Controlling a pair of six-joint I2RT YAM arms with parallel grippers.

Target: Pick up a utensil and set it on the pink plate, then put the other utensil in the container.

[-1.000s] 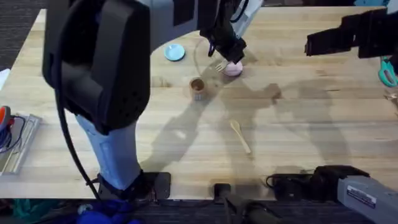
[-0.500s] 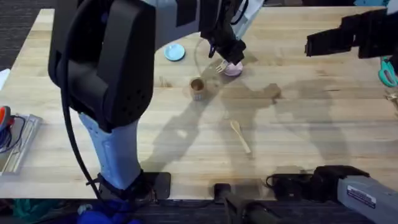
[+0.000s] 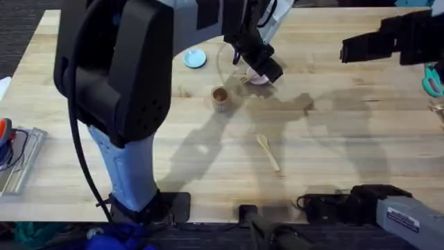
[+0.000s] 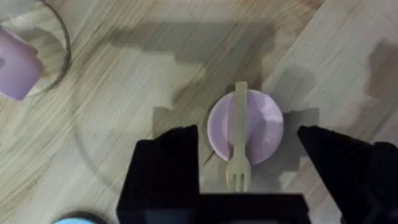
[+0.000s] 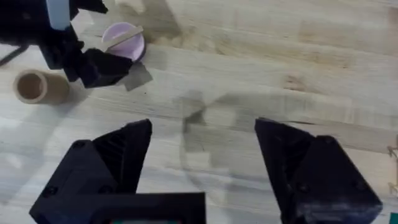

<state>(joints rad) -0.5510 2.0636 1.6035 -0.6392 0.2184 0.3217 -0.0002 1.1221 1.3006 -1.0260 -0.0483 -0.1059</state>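
Note:
The wooden fork (image 4: 238, 134) lies across the pink plate (image 4: 264, 124), its tines reaching over the rim. My left gripper (image 4: 247, 140) hangs just above it, open, with a finger on each side of the plate and neither touching the fork. From overhead, the left gripper (image 3: 262, 66) covers part of the pink plate (image 3: 257, 78). The wooden spoon (image 3: 268, 151) lies on the table nearer the arm bases. The brown wooden container (image 3: 220, 98) stands upright left of the plate. My right gripper (image 5: 202, 134) is open and holds nothing, high over the table's far right side (image 3: 355, 48).
A light blue plate (image 3: 195, 58) sits beyond the container to the left. Teal scissors (image 3: 431, 80) lie at the right edge. A metal tool and cables (image 3: 17, 160) rest at the left edge. A lilac object (image 4: 15, 68) lies near the plate.
The left gripper held the fork over the plate's near-left rim; it has since opened, leaving the fork lying on the pink plate. The right arm stayed still.

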